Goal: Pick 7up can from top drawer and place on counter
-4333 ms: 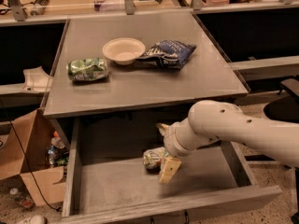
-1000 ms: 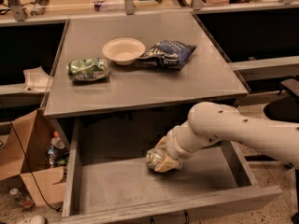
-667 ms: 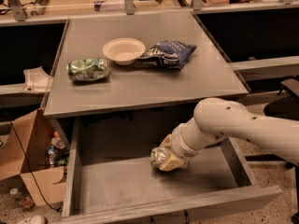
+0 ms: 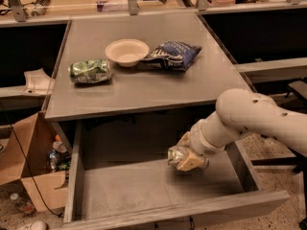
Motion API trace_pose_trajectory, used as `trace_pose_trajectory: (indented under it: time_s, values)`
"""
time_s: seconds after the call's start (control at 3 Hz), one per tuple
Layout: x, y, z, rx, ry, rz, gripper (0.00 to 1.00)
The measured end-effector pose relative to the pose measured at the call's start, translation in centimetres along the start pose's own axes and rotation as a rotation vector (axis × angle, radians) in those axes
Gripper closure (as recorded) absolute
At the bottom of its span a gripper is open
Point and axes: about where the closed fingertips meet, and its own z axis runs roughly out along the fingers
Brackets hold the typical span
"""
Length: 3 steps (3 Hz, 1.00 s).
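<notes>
Your gripper (image 4: 188, 159), lower right of centre, is clamped on the 7up can (image 4: 176, 155) inside the top drawer (image 4: 120, 190). The can juts left, apparently sideways. The counter (image 4: 144, 87) lies up-frame, so clear its front edge first.

The gripper (image 4: 186, 160) holds the 7up can (image 4: 175, 155) over the right side of the top drawer (image 4: 124, 189), in front of the counter (image 4: 144, 87).

The tool (image 4: 188, 160), now clamped on the 7up can (image 4: 176, 156), has carried it toward the right wall of the top drawer (image 4: 122, 190) and seemingly slightly off the drawer floor; earlier it lay nearer the drawer's middle.
</notes>
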Motion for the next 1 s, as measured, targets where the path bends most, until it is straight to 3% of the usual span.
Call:
trace_pose_trajectory:
  time_s: [1.0]
  values:
    - [2.6,-2.3,-8.2,0.091,0.085,0.043,1.0]
